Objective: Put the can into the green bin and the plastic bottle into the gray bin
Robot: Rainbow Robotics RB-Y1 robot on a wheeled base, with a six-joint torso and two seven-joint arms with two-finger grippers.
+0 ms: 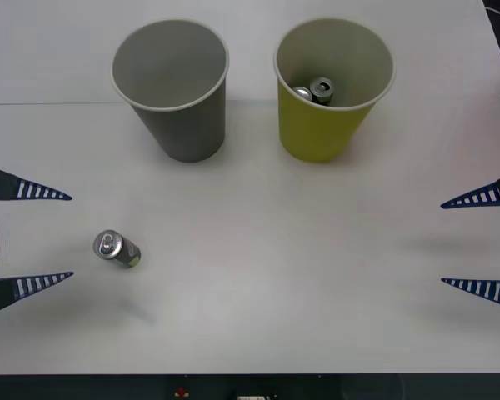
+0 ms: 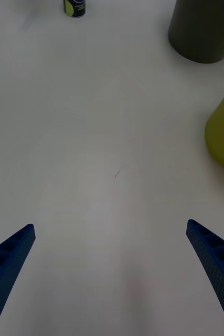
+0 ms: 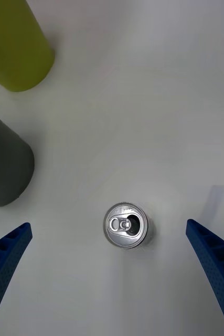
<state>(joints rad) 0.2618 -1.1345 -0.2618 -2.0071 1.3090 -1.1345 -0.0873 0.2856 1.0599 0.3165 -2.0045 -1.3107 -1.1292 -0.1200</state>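
Left gripper released, fingers spread wide, high above the robot's left edge of the worktop. Can upright, pull-tab up, just beyond the fingertips and roughly on the line between them; seen from above in the left wrist view, centred but slightly nearer one finger. Right gripper likewise released and empty, parked at the opposite edge, well apart from everything. Gray bin upright at the rear, nothing visible inside. Green bin upright just beside it on the robot's right, two cans already lying at its bottom. Step in hand, as judged: grasp of the standing can by the left gripper. Recommended: advance and descend until both fingers flank the can body, centre before closing to avoid tipping it, clamp mid-height, lift clear, carry past the gray bin without clipping its rim, release over the green bin. Count: grippers, two; bins, two, one gray and one green; cans, three, one on the worktop and two binned; plastic bottles, none seen.
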